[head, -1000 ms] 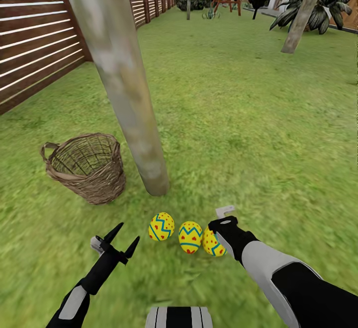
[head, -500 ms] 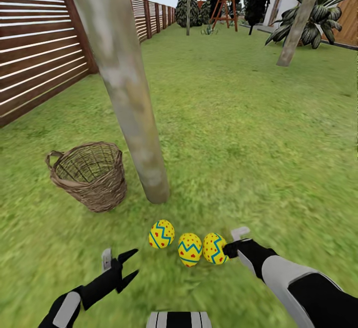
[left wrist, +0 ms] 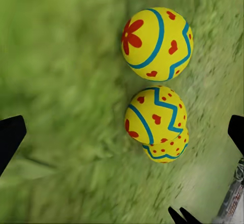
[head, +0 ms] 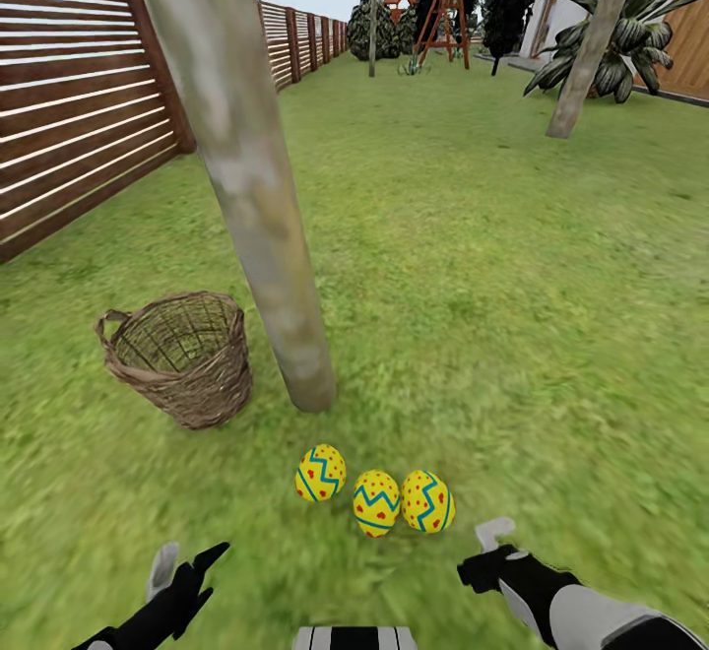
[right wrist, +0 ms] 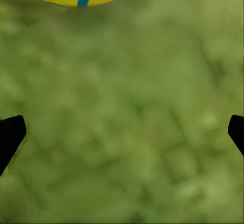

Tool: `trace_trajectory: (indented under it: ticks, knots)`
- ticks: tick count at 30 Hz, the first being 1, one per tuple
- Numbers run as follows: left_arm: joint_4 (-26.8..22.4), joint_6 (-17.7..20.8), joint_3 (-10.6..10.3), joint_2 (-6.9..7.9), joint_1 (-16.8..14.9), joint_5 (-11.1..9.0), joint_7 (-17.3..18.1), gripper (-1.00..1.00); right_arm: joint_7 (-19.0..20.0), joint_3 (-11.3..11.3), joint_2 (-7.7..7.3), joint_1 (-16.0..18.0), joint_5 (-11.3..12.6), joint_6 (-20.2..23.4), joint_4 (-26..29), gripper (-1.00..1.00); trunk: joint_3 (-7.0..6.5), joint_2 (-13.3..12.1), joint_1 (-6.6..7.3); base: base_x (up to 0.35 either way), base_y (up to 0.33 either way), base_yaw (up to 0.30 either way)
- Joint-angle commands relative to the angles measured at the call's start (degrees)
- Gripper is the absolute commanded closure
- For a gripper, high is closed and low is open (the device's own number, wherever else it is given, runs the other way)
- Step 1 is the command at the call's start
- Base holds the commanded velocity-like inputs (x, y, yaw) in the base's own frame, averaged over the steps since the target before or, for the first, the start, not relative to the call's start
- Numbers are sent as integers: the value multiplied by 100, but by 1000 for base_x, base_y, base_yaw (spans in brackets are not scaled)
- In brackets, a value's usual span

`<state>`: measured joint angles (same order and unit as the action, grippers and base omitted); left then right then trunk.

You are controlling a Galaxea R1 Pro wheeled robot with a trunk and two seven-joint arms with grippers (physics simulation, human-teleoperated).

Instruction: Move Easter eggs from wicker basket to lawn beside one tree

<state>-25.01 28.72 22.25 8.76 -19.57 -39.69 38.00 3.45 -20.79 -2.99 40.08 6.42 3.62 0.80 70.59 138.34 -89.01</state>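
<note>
Both my claws hang spread wide and hold nothing: left claw (head: pixel 187 571), right claw (head: pixel 485 556). Just ahead, three Easter eggs (head: pixel 376 502) lie in a row on the lawn (head: pixel 512 315) beside the tree (head: pixel 266 236); the wicker basket (head: pixel 182 359) stands left of the trunk.

Three Easter eggs (head: pixel 376 497) are lying in a row on the lawn (head: pixel 512 315), just near of the tree (head: pixel 246 177); the wicker basket (head: pixel 182 355) is sitting left of it.

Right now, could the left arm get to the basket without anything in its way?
Probably yes. The left gripper is open and holds nothing, and bare grass lies between it and the basket. The tree trunk stands to the basket's right, off that path.
</note>
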Motion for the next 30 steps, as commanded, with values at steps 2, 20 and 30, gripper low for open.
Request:
trace_trajectory:
  ticks: [2, 20, 30]
  knots:
    - [5, 16, 17, -29, -4, 55, -16, -100, 60, -56, 26, -162, 53, -556, 8, -100, -33, -80, 46, 0, 0, 0]
    - [17, 0, -332, -129, -6, 129, -119, -100, 23, -40, 10, -472, 84, -1530, 6, -100, -434, -802, 441, 0, 0, 0]
    - [4, -7, -336, -120, -6, 124, -592, -100, 23, -40, 9, -500, 87, -1548, 7, -100, -706, -1203, 661, 0, 0, 0]
